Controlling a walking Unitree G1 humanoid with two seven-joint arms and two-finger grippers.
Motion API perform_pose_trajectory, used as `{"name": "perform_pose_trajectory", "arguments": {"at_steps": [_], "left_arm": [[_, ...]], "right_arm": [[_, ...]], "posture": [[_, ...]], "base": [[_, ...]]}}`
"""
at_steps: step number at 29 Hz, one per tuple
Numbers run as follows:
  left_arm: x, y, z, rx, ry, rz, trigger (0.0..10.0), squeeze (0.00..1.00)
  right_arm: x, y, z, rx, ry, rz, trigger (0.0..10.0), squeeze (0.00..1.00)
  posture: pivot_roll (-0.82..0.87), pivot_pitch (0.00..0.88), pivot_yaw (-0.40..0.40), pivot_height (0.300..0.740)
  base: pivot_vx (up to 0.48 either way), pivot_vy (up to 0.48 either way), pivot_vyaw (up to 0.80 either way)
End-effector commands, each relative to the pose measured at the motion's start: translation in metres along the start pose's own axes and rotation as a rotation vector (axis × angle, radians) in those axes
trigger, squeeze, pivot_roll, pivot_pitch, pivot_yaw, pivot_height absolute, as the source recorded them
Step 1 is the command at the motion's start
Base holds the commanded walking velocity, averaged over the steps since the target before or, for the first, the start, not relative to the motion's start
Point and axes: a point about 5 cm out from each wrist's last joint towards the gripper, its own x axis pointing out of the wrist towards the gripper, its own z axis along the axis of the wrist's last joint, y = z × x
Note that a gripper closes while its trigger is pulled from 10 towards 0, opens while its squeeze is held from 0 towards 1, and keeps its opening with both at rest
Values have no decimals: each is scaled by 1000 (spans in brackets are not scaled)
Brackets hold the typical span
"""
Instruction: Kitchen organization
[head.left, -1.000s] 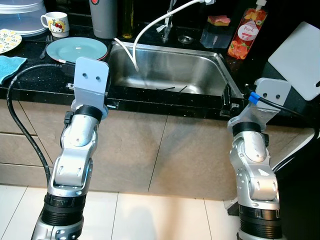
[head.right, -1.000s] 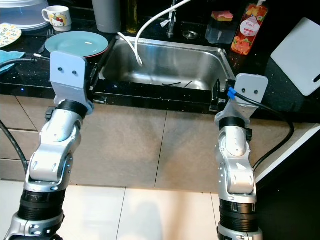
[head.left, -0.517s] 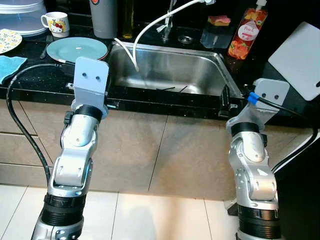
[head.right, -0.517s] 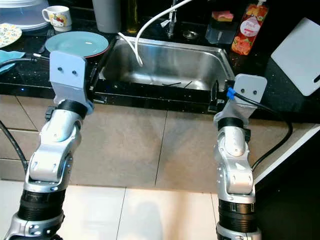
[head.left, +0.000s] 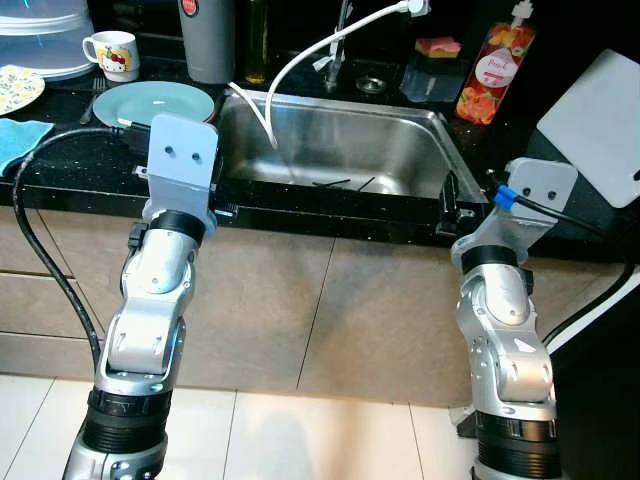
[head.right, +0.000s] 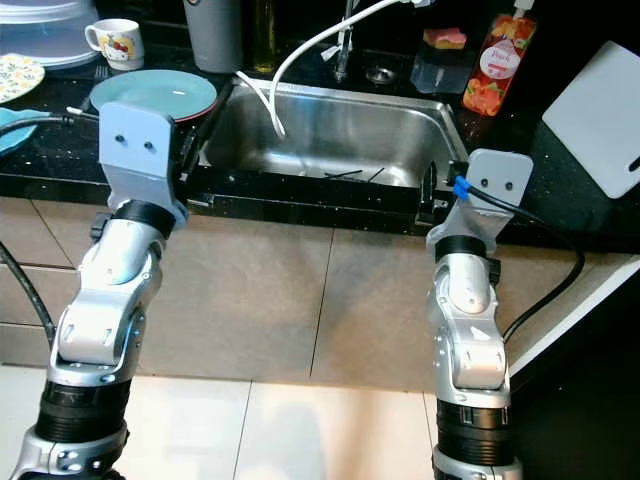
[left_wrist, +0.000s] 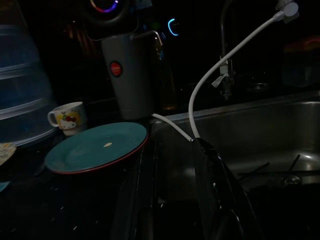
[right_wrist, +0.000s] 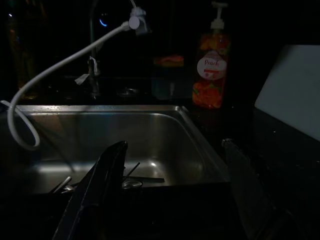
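A stainless sink (head.left: 380, 140) is set in the black counter (head.left: 70, 160), with a few dark utensils (head.left: 338, 183) lying on its floor. A teal plate (head.left: 158, 101) rests on the counter left of the sink. My left gripper (left_wrist: 180, 200) is open at the sink's front left corner (head.left: 220, 185), close to the plate, with nothing between its fingers. At the sink's front right corner my right gripper (head.left: 450, 200) is also open and holds nothing (right_wrist: 170, 195).
A white hose (head.left: 300, 55) loops from the tap into the sink. A mug (head.left: 112, 50), a grey canister (head.left: 208, 35), a patterned plate (head.left: 15, 88) and a blue cloth (head.left: 18, 135) stand left. A soap bottle (head.left: 490, 60), a sponge holder (head.left: 432, 62) and a white cutting board (head.left: 595, 120) stand right.
The head view has shifted slightly. Neither arm nor any object has visibly moved.
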Motion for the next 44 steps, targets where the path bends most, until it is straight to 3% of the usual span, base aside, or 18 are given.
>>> {"name": "perform_pose_trajectory", "arguments": {"at_steps": [1, 31, 44], "left_arm": [[-1, -3, 3, 2, -16, -15, 10000, 0], [-1, -3, 1, 3, -9, -19, 10000, 0], [-1, -4, 0, 2, 0, -20, 10000, 0]], "right_arm": [[-1, -4, -1, 3, 13, -16, 10000, 0], [-1, -2, -2, 4, 15, -8, 10000, 0], [-1, -2, -1, 3, 15, -6, 10000, 0]], "posture": [[216, 42, -93, 740], [216, 34, -95, 740], [215, 39, -96, 740]], "base": [[345, 0, 0], [339, 0, 0], [0, 0, 0]]}}
